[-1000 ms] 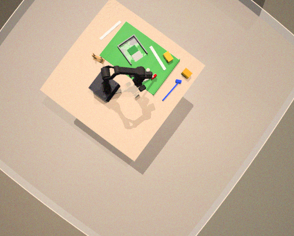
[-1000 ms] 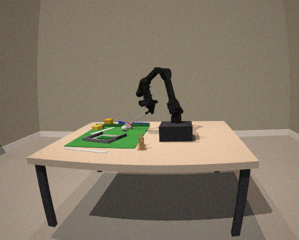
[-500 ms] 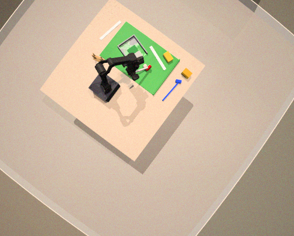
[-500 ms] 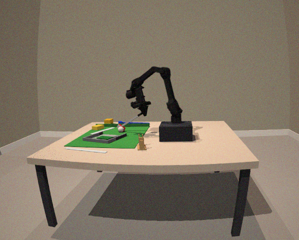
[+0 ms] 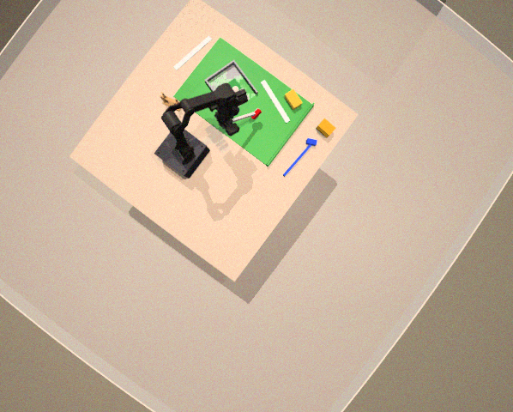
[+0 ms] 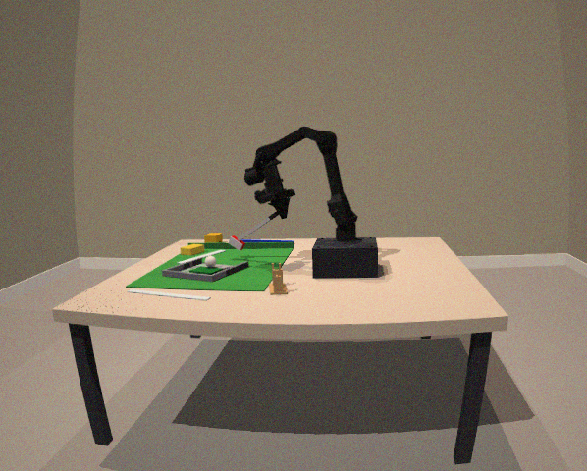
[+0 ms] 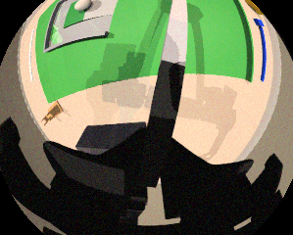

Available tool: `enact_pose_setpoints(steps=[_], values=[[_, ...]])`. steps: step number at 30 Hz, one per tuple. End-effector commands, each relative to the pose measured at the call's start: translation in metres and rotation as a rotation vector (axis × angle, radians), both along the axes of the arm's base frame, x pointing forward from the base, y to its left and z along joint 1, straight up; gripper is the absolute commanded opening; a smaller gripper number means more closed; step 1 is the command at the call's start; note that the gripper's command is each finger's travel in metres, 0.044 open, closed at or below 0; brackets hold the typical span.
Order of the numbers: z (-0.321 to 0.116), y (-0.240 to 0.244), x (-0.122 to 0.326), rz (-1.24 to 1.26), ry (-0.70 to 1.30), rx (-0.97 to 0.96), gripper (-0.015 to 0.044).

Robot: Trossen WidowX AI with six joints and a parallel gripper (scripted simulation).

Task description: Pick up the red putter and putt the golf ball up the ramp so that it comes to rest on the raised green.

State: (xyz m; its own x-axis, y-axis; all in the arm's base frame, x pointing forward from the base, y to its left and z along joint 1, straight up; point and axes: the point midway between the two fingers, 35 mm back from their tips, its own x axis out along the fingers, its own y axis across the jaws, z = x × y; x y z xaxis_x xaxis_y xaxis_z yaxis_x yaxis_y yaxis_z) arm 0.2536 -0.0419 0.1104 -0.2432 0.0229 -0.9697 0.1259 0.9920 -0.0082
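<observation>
The support is a beige table [image 6: 385, 298] on dark legs. Lying directly on it: a green mat [image 6: 255, 278] on the left half; a white strip [image 6: 168, 294] just near of the mat's near edge; a small tan figurine [image 6: 278, 280] at the mat's near right corner; the arm's dark base block [image 6: 345, 256] right of the mat; a blue putter [image 5: 298, 157] along the mat's far edge; an orange block [image 5: 325, 127] at the far left.
</observation>
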Motion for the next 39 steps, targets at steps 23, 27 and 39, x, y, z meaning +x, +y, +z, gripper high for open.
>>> enact_pose_setpoints(steps=[23,27,39], values=[[0.0162,0.0002,0.0001,0.000,-0.012,-0.002,0.0000],[0.0162,0.0002,0.0001,0.000,-0.012,-0.002,0.0000],[0.0162,0.0002,0.0001,0.000,-0.012,-0.002,0.0000]])
